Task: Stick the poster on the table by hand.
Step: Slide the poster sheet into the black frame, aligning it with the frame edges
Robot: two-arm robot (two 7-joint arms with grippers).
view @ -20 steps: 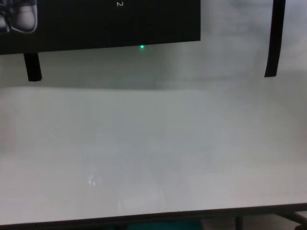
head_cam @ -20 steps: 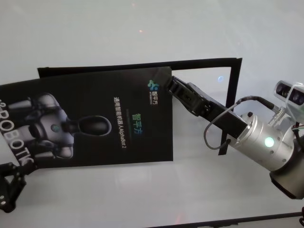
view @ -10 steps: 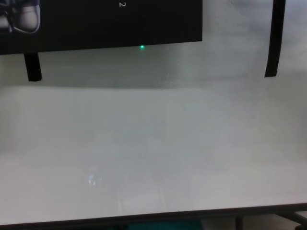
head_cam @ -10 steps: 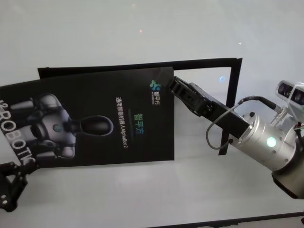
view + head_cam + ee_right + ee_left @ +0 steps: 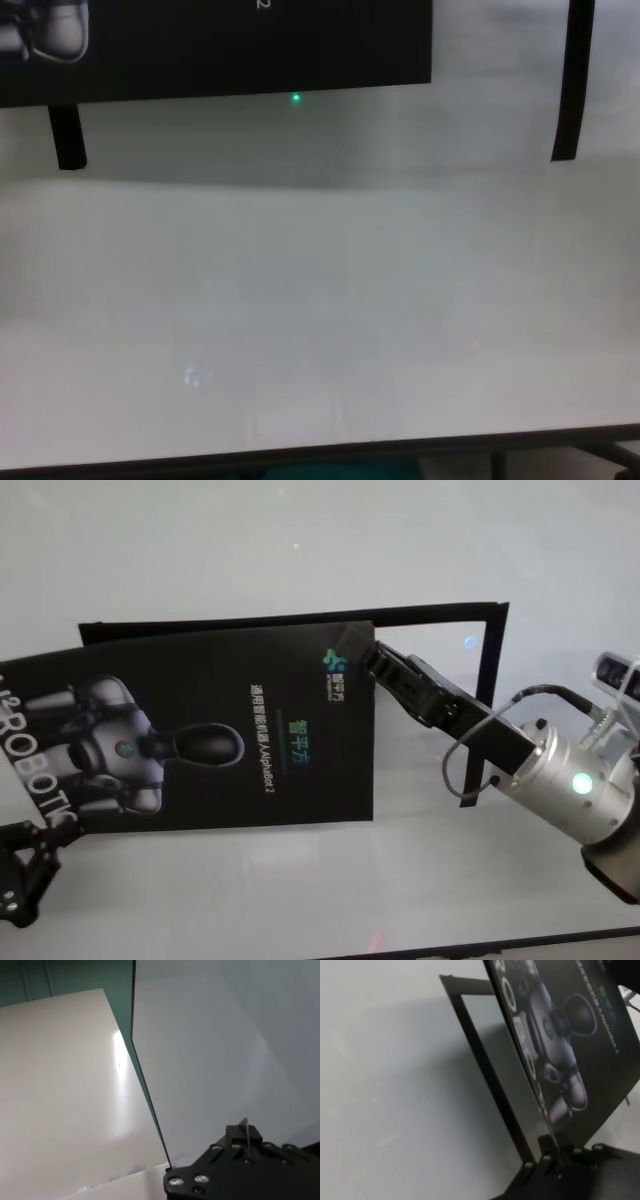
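Observation:
The poster [image 5: 200, 740], black with a grey-white robot image and white lettering, hangs tilted just above the white table [image 5: 300, 540]. My left gripper [image 5: 42, 845] is shut on its lower left corner; the left wrist view shows the gripper [image 5: 555, 1154] pinching the sheet's edge [image 5: 580, 1035]. My right gripper [image 5: 368, 662] is shut on the poster's right edge near the top corner. The right wrist view shows that gripper [image 5: 245, 1141] holding a thin sheet edge. The poster's lower edge [image 5: 250, 50] crosses the top of the chest view.
Narrow black strips form a frame on the table: a top strip [image 5: 300, 620] and a right strip [image 5: 485, 700]. Two strip ends show in the chest view [image 5: 68, 135] [image 5: 572, 80]. The table's dark near edge [image 5: 320, 455] runs along the bottom.
The poster and my right gripper have shifted a little to the right, toward the right strip. My left gripper keeps its hold at the lower left.

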